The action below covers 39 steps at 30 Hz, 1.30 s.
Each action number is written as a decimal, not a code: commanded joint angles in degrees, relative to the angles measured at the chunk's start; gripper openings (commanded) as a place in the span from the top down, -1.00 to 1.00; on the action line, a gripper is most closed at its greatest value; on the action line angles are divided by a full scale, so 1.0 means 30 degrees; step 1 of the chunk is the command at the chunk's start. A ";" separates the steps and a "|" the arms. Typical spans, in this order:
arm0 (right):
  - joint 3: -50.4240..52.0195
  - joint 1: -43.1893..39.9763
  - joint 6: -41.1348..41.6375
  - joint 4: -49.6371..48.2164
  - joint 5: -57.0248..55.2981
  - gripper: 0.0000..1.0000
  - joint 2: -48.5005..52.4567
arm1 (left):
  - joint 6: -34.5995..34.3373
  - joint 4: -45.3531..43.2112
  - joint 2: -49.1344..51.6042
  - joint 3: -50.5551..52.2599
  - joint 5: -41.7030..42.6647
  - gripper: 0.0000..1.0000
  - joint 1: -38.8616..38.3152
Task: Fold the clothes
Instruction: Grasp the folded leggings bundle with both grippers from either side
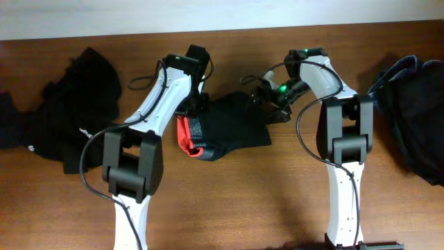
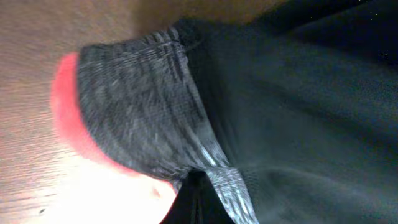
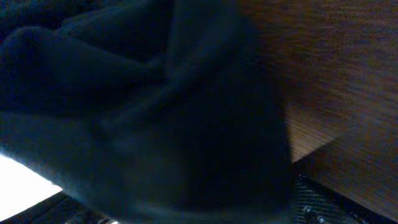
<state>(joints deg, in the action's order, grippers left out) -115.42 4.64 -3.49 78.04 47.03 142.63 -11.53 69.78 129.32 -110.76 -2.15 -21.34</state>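
The black trousers (image 1: 232,128) lie folded at the table's middle, with the speckled grey waistband (image 1: 196,130) and red lining (image 1: 183,136) at their left end. My left gripper (image 1: 191,105) sits at the waistband's far edge. In the left wrist view the grey waistband (image 2: 137,106) and red lining (image 2: 65,118) rise to a pinch at my dark fingers (image 2: 196,202). My right gripper (image 1: 269,96) is at the trousers' far right corner. Bunched black cloth (image 3: 161,124) covers much of the right wrist view and partly hides the jaws.
A heap of black garments with small white logos (image 1: 69,111) lies at the far left. A dark navy heap (image 1: 409,114) lies at the far right. Bare wooden table (image 1: 236,201) is in front, and a pale wall runs along the back edge.
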 commanded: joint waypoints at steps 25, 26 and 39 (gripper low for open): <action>0.1785 0.2798 0.2674 -0.3242 0.0357 -0.98 -0.0124 | 0.0291 -0.1974 0.3111 0.0991 0.4452 0.99 0.0707; 0.2149 0.3016 0.3147 -0.3796 0.0357 -0.98 -0.0124 | 0.0291 -0.1974 0.3111 0.0991 0.4452 0.99 0.0707; 0.2987 0.2390 0.3832 -0.4947 0.0342 0.92 -0.0138 | 0.0299 -0.1967 0.3111 0.0991 0.4437 0.99 0.0801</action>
<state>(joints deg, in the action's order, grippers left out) -107.26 13.34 8.05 63.33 50.59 140.84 -11.51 64.14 134.80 -109.38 9.04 -18.20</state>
